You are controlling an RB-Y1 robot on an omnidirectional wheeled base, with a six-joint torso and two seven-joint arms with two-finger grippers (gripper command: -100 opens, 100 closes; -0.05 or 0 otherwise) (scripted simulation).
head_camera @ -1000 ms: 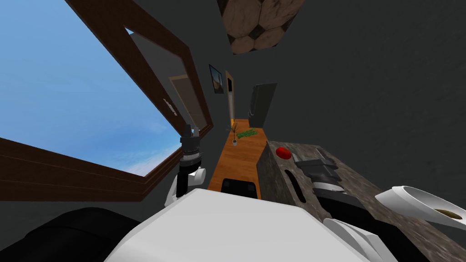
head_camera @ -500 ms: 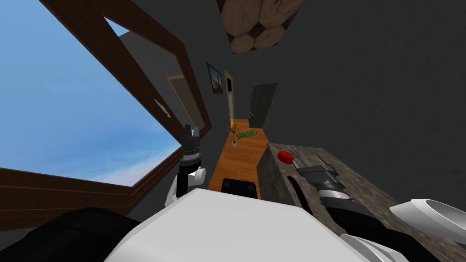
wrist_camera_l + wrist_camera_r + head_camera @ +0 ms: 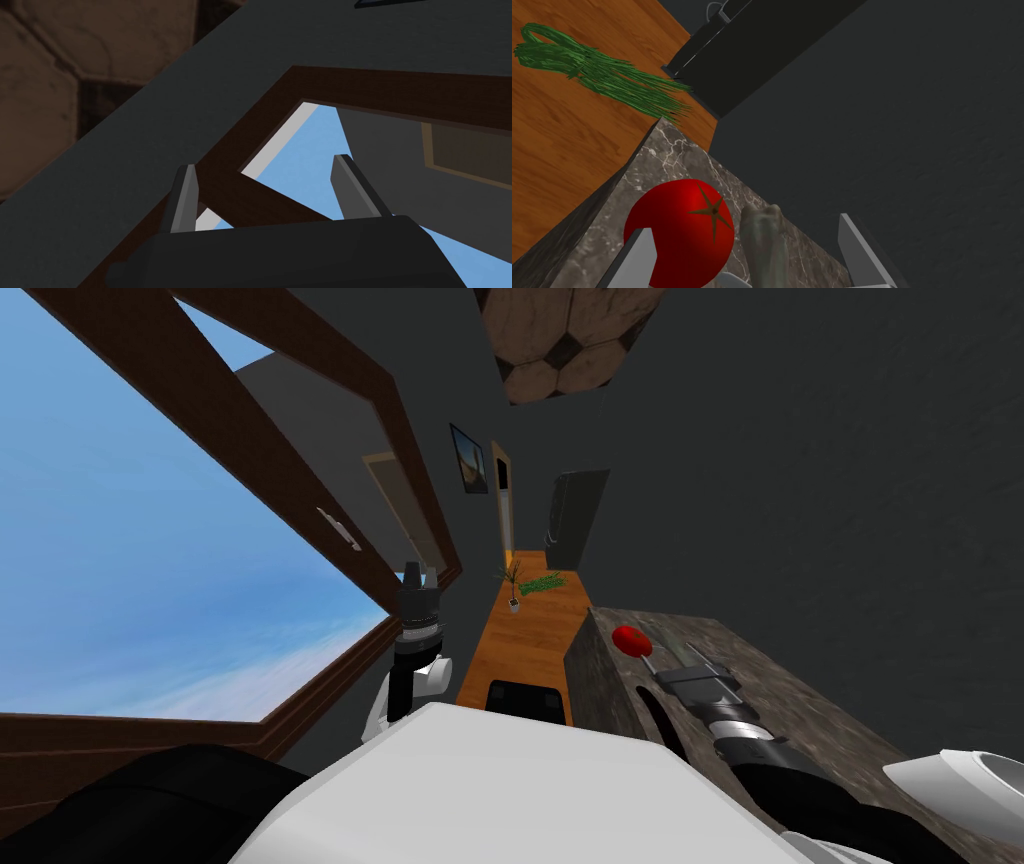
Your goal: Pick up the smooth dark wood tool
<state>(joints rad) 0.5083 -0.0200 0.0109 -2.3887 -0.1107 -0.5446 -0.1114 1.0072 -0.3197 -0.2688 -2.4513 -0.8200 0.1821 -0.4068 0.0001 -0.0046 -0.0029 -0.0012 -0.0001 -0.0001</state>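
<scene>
Spread wide, the jaws of the right gripper (image 3: 744, 223) pinch nothing. Between its two fingers lies not the tool but a dull grey-green stick with a knobbed end. It lies on the marble counter (image 3: 677, 150), just beside the tomato (image 3: 682, 232). I cannot tell whether stick and tomato touch. One finger (image 3: 637, 257) rises in front of the tomato. The other finger (image 3: 862, 252) stands on the far side of the stick from the tomato, apart from it. The tomato is bright red with a dark star-shaped stem mark, and sits near the counter's corner.

Beyond the tomato, past the counter's edge, an orange wooden surface (image 3: 562, 135) carries a bunch of greens (image 3: 602, 75), well apart from the tomato.

In the head view the right gripper hangs over the counter just in front of the tomato. The left gripper (image 3: 264, 162) is raised on the other side of the orange wooden surface from the tomato, its jaws also spread and holding nothing.
</scene>
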